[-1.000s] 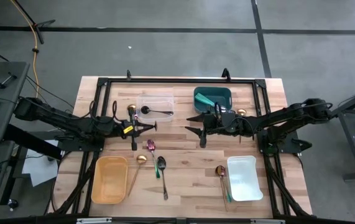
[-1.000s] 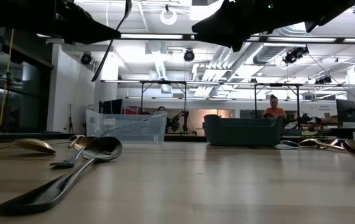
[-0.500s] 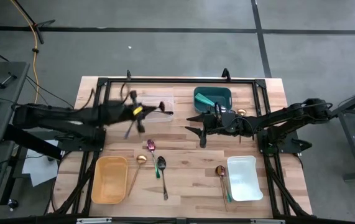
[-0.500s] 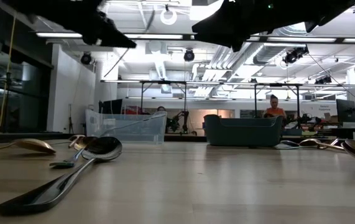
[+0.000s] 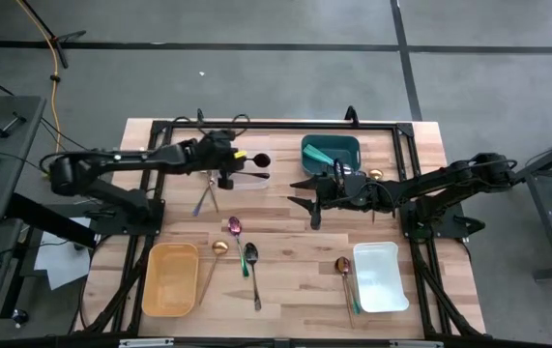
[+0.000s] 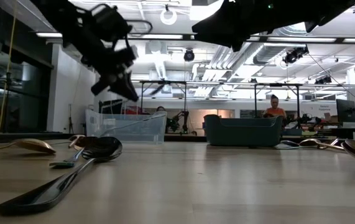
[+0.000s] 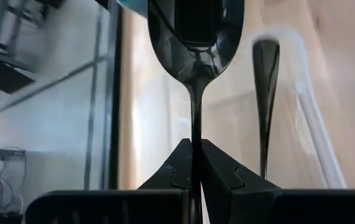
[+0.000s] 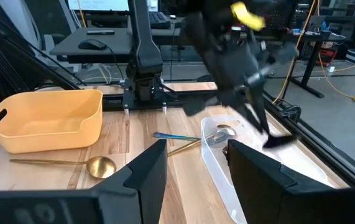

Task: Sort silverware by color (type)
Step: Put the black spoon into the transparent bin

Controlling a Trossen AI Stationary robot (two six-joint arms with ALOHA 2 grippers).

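My left gripper (image 5: 237, 160) hangs over the clear container (image 5: 246, 179) at the table's far side, shut on a black spoon (image 5: 261, 160). A second black spoon (image 7: 265, 93) lies inside that container. My right gripper (image 5: 309, 196) waits open in front of the teal container (image 5: 331, 152); its wrist view shows the gap between its fingers (image 8: 196, 168). On the table lie a pink spoon (image 5: 234, 226), a gold spoon (image 5: 218, 248), a dark spoon (image 5: 250, 254) and another spoon (image 5: 342, 264) beside the white container. My left gripper pinches the black spoon's thin handle (image 7: 196, 134) between its two fingers. The spoon runs on straight ahead of the fingers, with its bowl (image 7: 196, 25) leading. The fingers slant down from the table's left. The spoon is lifted clear, above the clear container.
A yellow container (image 5: 171, 278) stands at the near left and a white container (image 5: 380, 275) at the near right. A teal-handled utensil (image 5: 202, 200) lies left of the clear container. A black frame (image 5: 276, 126) runs around the table's far part.
My left gripper has swung from the table's left-middle toward the far edge and to the right, down over the clear container, turning as it went. It has carried the black spoon along, still shut on it. The right arm has kept still.
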